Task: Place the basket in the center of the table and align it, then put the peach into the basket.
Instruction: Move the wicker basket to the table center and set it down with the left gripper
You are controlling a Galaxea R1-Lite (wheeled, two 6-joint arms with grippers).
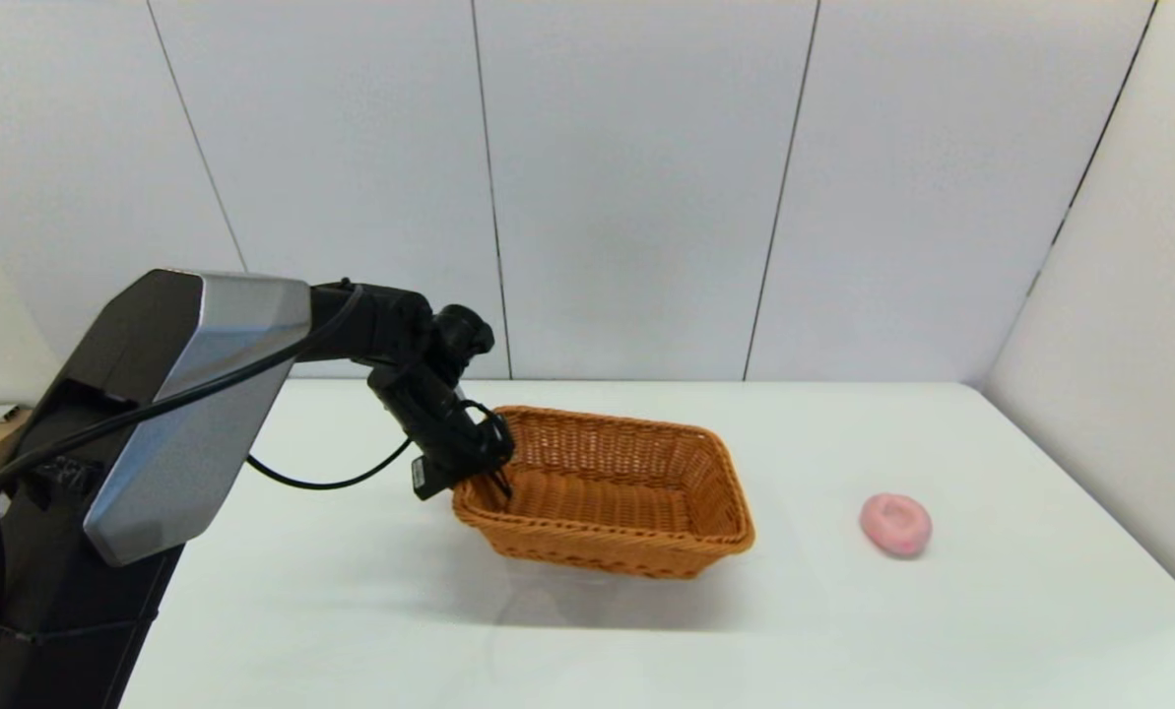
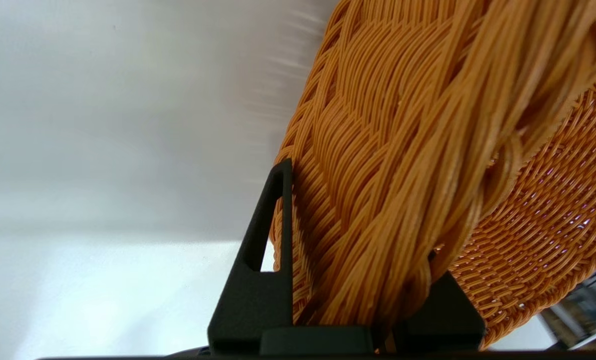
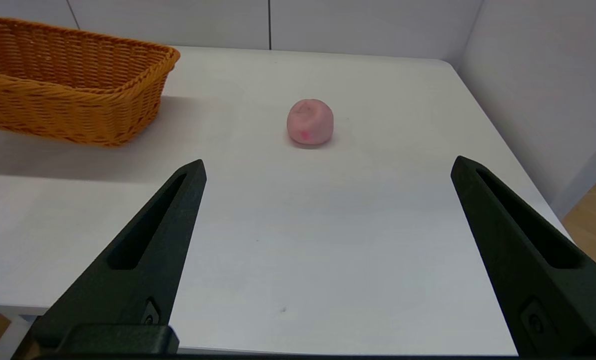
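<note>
The orange-brown woven basket (image 1: 597, 549) is left of the middle of the white table (image 1: 843, 640), skewed to the table's edges. My left gripper (image 1: 493, 481) is shut on the braided rim at its left end. In the left wrist view the rim (image 2: 402, 125) fills the space between the fingers (image 2: 278, 200). A shadow under the basket suggests it is raised a little. The pink peach (image 1: 896, 524) lies on the table to the right, apart from the basket. My right gripper (image 3: 328, 161) is open, low near the table's front edge, with the peach (image 3: 310, 121) ahead of it.
White wall panels stand behind the table and along its right side. The table's right edge (image 3: 507, 150) is well away from the peach. A black cable (image 1: 331, 481) hangs from the left arm near the basket's left end.
</note>
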